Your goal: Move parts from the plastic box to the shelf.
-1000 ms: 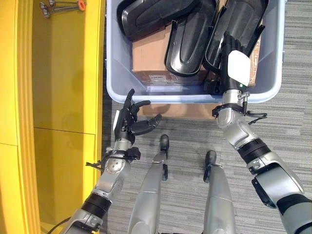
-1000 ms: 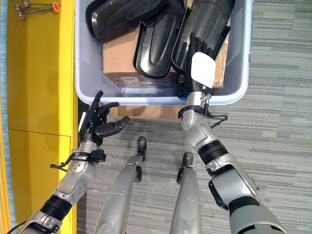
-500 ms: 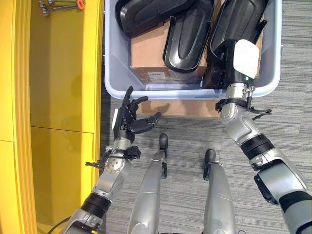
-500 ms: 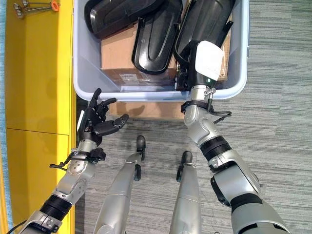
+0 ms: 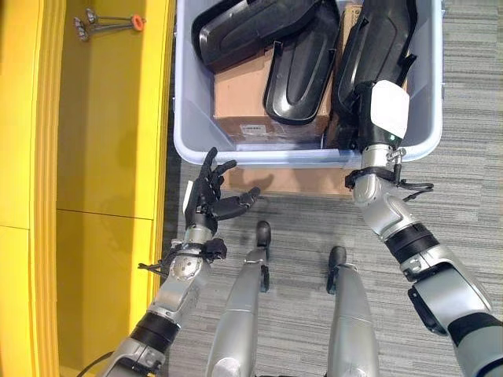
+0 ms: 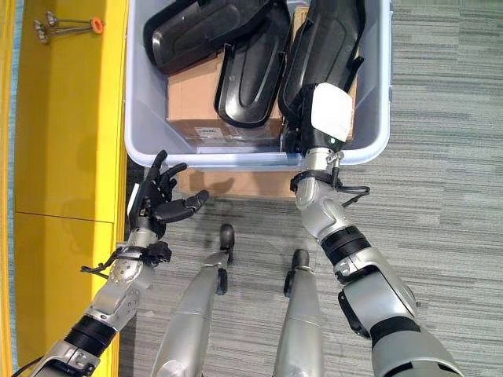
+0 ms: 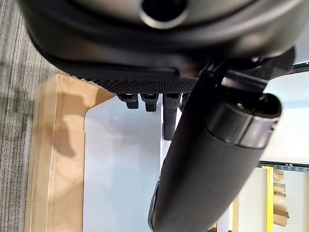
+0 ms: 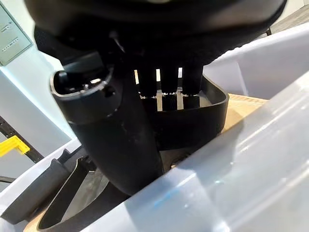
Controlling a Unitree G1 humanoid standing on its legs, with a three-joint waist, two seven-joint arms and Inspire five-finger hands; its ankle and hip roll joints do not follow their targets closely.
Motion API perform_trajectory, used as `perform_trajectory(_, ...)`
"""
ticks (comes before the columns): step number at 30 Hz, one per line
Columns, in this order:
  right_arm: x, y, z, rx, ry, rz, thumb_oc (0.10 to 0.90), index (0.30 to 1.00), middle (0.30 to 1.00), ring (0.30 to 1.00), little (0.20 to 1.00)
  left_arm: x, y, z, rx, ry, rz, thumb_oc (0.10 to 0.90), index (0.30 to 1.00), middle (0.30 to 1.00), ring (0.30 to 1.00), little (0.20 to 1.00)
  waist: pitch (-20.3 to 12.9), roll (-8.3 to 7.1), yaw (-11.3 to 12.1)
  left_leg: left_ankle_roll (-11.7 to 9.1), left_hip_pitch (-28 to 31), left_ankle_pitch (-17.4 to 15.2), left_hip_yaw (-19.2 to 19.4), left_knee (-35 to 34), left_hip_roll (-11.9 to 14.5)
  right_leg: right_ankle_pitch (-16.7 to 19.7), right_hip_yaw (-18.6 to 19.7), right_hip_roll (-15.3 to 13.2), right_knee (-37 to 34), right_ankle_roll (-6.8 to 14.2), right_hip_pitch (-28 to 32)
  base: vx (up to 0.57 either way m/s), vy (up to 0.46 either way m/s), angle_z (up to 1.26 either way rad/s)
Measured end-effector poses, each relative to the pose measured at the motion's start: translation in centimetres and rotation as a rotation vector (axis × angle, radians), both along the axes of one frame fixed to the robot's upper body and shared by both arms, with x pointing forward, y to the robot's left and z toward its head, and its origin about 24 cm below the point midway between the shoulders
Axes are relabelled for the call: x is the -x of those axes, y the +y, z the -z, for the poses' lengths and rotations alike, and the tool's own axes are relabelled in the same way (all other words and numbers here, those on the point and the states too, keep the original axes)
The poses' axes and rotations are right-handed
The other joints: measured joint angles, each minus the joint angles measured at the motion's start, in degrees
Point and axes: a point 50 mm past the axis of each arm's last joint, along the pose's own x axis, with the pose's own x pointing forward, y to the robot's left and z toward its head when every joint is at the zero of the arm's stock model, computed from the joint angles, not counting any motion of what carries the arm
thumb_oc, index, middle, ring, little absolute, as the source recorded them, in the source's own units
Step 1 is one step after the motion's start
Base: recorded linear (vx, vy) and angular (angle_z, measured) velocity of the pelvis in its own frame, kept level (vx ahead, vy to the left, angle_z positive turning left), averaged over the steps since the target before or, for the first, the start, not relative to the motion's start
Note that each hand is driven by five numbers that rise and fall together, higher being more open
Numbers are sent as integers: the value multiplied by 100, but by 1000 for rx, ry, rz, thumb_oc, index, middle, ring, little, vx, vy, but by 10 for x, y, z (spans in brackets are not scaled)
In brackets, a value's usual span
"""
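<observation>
Right robot hand (image 5: 376, 118) has pulled back toward 6 o'clock, fingers now hooking black part (image 5: 376, 47) in plastic box (image 5: 428, 145); we judge lift next. Left robot hand (image 5: 211, 200) open, empty.

The plastic box (image 5: 191, 118) was set far and centre, on a wooden base (image 5: 295, 179) that showed at its near side. Three parts were laid in it over a cardboard carton (image 5: 240, 98): a left part (image 5: 244, 31), a middle part (image 5: 299, 75) and a right part (image 5: 377, 47). The shelf (image 5: 110, 133) was placed to the left, with tools (image 5: 106, 20) at its far end.
</observation>
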Motion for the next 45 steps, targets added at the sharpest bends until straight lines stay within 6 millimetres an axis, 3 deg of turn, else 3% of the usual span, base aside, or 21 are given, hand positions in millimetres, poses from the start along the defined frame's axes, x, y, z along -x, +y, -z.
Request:
perform_trajectory(5, 1, -1, 10, -1, 50, -2, 400, 300, 300, 300, 300, 5, 3, 14, -11, 65, -9, 900, 1000, 1000, 1000, 1000, -4, -12, 20, -50, 313, 45, -94, -200, 6, 4, -121, 1, -156, -13, 334, 21, -13, 7)
perform_trajectory(7, 3, -1, 19, -4, 83, -16, 400, 300, 300, 300, 300, 11, 8, 35, -32, 161, -29, 900, 1000, 1000, 1000, 1000, -6, -19, 15, -76, 633, 91, -95, -384, 32, 24, -159, 22, -346, -14, 663, 44, -19, -4)
perform_trajectory(14, 11, -1, 33, -3, 135, -55, 400, 300, 300, 300, 300, 27, 14, 60, -48, 277, -27, 900, 1000, 1000, 1000, 1000, -20, -200, 48, -125, 1350, 261, -146, -1022, 132, 116, -287, 125, -848, -49, 1324, 41, -10, -1)
perform_trajectory(21, 17, 2, 28, 5, 127, -115, 400, 300, 300, 300, 300, 27, 15, 61, -45, 279, -9, 900, 1000, 1000, 1000, 1000, -78, -323, 3, -132, 2212, 288, -51, -1509, 259, 263, -299, 248, -1491, -30, 2202, 60, -9, -10)
perform_trajectory(24, 19, 1, 20, 1, 88, -133, 400, 300, 300, 300, 300, 23, 15, 56, -44, 258, 2, 900, 1000, 1000, 1000, 1000, -215, -433, -3, -145, 2268, 306, -34, -1624, 294, 301, -305, 278, -1615, -33, 2249, 50, -7, -5)
perform_trajectory(37, 33, 1, 12, -6, 79, -230, 400, 300, 300, 300, 300, 35, 29, 69, -31, 330, -25, 900, 1000, 1000, 1000, 1000, -386, -433, -64, -79, 3422, 271, 88, -2237, 316, 579, -366, 309, -2776, 88, 3628, 59, -2, -3)
perform_trajectory(45, 35, 4, 5, 3, 87, -280, 400, 300, 300, 300, 300, 40, 40, 71, -19, 344, -69, 900, 1000, 1000, 1000, 1000, -541, -407, -72, -66, 3893, 262, 154, -2444, 326, 631, -374, 326, -3096, 100, 4147, 19, -69, -2)
